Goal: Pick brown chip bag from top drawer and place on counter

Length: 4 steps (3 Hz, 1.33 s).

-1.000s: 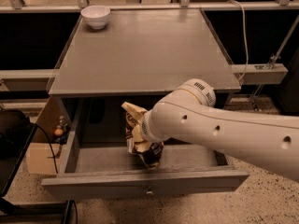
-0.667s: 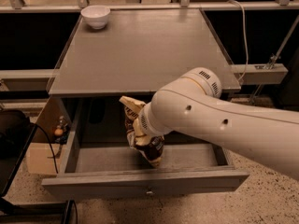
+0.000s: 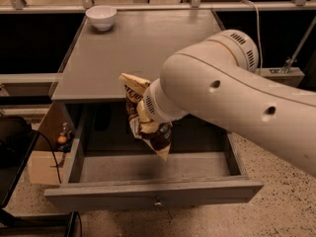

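Over on the far left, a cardboard box point(image 3: 42, 164) sits on the floor beside the cabinet. Up at the back-left corner of the counter point(image 3: 148, 53), a small white bowl point(image 3: 101, 17) stands on its own, well apart from the action. Below, the top drawer point(image 3: 148, 194) stands wide open, its round knob point(image 3: 157, 202) at the middle of the front panel. Now the centre: the brown chip bag point(image 3: 157, 138) is clear of the drawer floor, hanging tilted in the air over the open drawer, its cream top above the counter's front edge. The gripper point(image 3: 147, 124) is clamped on the bag's middle, mostly hidden by the bag and the wrist. Sweeping right, the thick white arm point(image 3: 237, 98) fills that side, reaching in from the lower right across the drawer's right end.
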### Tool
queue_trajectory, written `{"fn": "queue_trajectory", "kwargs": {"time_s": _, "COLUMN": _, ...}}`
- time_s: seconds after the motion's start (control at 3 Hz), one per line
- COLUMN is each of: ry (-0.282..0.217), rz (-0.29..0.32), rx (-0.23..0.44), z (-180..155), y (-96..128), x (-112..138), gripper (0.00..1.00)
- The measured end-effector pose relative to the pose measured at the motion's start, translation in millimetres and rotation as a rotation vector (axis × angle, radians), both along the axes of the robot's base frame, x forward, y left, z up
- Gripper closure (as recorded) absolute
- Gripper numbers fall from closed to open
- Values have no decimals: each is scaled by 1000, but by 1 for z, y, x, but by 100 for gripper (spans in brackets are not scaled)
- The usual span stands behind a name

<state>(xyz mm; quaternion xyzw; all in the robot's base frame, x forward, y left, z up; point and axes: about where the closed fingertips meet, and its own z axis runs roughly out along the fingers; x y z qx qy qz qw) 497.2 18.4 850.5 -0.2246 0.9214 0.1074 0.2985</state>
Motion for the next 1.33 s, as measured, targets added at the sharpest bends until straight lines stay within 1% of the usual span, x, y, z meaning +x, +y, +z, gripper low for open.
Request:
{"fn": "queue_trajectory", "kwargs": {"time_s": 0.33, "ry": 1, "rz": 2, "rx": 1, "z": 4, "y": 1, "x": -1, "gripper": 100}}
{"fn": "queue_trajectory", "kwargs": {"time_s": 0.67, "ry": 5, "rz": 16, "rx": 7, "z": 34, "y": 12, "x": -6, "gripper": 100}}
{"fn": "queue_trajectory", "kwargs": {"time_s": 1.0, "ry": 18, "rz": 53, "rx": 7, "z": 105, "y": 33, "x": -21, "gripper": 100}}
{"fn": "queue_trajectory", "kwargs": {"time_s": 1.33, "ry": 32, "rz": 76, "rx": 7, "z": 159, "y": 45, "x": -27, "gripper": 100}}
